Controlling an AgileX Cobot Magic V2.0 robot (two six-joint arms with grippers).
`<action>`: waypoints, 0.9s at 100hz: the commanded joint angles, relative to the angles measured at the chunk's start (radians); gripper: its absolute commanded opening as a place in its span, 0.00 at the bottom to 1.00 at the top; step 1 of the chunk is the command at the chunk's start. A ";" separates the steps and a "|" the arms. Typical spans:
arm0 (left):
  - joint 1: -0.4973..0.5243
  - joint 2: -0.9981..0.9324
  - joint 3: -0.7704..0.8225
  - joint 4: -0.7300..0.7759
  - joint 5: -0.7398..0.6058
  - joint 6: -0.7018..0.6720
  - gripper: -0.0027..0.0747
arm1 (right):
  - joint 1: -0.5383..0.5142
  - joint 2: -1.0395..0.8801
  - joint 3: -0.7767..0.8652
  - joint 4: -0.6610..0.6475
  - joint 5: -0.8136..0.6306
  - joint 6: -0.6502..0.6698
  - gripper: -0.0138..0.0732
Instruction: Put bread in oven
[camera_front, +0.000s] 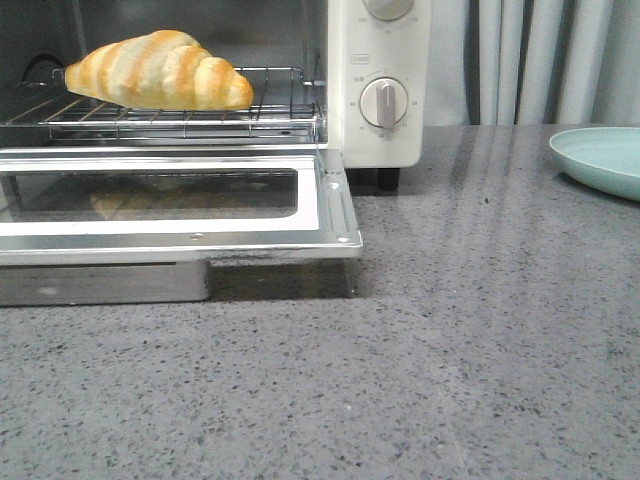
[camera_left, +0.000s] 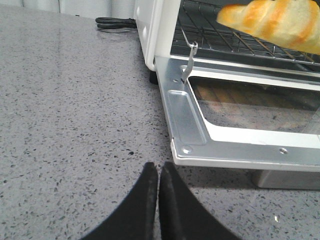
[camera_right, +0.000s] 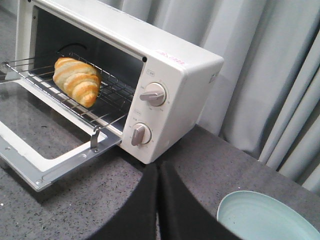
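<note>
The bread (camera_front: 160, 70), a golden-brown striped croissant roll, lies on the wire rack (camera_front: 270, 115) inside the cream-white oven (camera_front: 380, 130). The oven's glass door (camera_front: 180, 205) hangs open and flat. The bread also shows in the left wrist view (camera_left: 275, 22) and the right wrist view (camera_right: 76, 80). My left gripper (camera_left: 159, 167) is shut and empty, low over the counter just off the door's near corner. My right gripper (camera_right: 159, 167) is shut and empty, in front of the oven's dial side. Neither gripper shows in the front view.
A pale green plate (camera_front: 605, 160) sits at the right of the grey speckled counter (camera_front: 400, 380), also in the right wrist view (camera_right: 265, 217). A black cord (camera_left: 115, 22) lies beside the oven. Grey curtains (camera_right: 280, 75) hang behind.
</note>
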 joint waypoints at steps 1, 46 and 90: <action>0.003 0.003 0.024 -0.016 -0.067 -0.008 0.01 | -0.027 -0.006 0.015 -0.018 -0.050 -0.002 0.09; 0.003 0.003 0.024 -0.016 -0.067 -0.008 0.01 | -0.526 -0.219 0.531 0.257 -0.391 -0.002 0.09; 0.003 0.003 0.024 -0.016 -0.067 -0.008 0.01 | -0.619 -0.340 0.566 0.305 -0.124 -0.002 0.09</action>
